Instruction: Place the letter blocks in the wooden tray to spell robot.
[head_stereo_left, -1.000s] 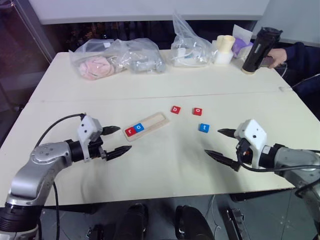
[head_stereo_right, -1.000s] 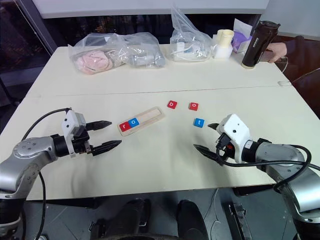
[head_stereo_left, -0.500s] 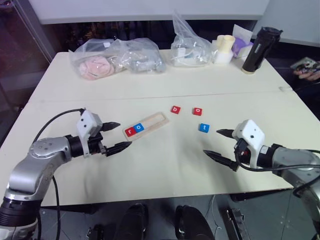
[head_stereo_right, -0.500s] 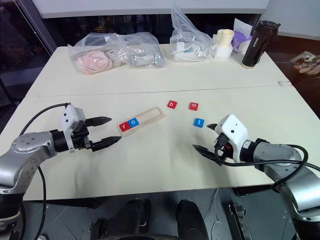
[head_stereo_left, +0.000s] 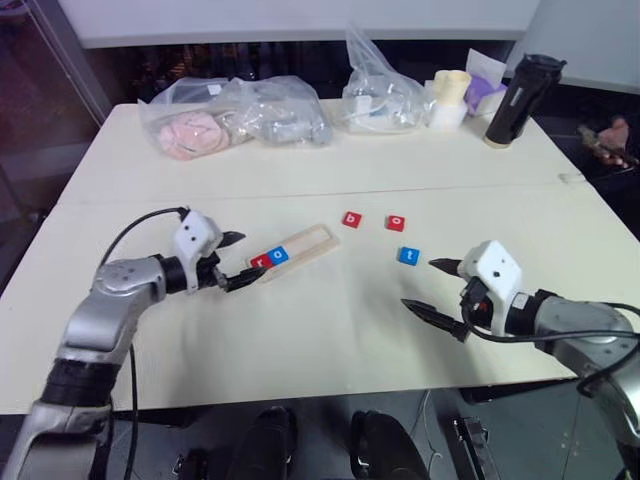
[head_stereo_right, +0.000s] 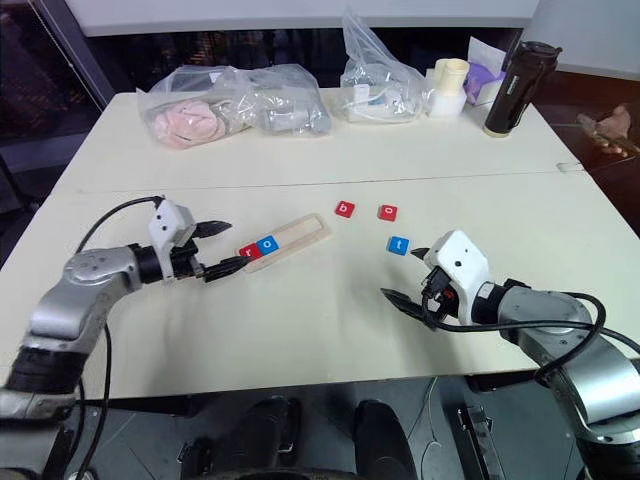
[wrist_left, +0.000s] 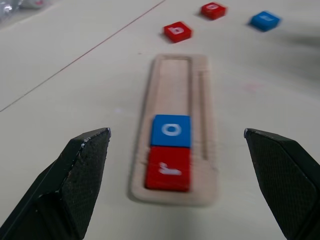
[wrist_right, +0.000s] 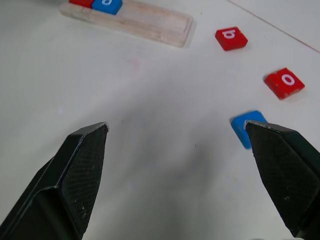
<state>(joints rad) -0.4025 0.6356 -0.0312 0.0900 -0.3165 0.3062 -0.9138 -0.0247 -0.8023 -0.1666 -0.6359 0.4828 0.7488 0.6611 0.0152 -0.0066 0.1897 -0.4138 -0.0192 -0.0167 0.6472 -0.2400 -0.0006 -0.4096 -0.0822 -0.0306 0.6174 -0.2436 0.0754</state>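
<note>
The wooden tray lies at an angle in the middle of the table, with a red "r" block and a blue "o" block at its left end. Three loose letter blocks rest on the table to the tray's right: a red "b", a red "o" and a blue "t". My left gripper is open and empty just off the tray's left end, its fingers straddling the "r" block. Open and empty too, my right gripper hovers just short of the "t".
Along the far side of the table stand clear plastic bags of soft items, another bag, a cream cup and a dark bottle. A person's hand shows at the right edge.
My left gripper has moved forward and right, up to the tray's left end. The right gripper has drifted slightly left. The person's hand has left the bottle and drawn back.
</note>
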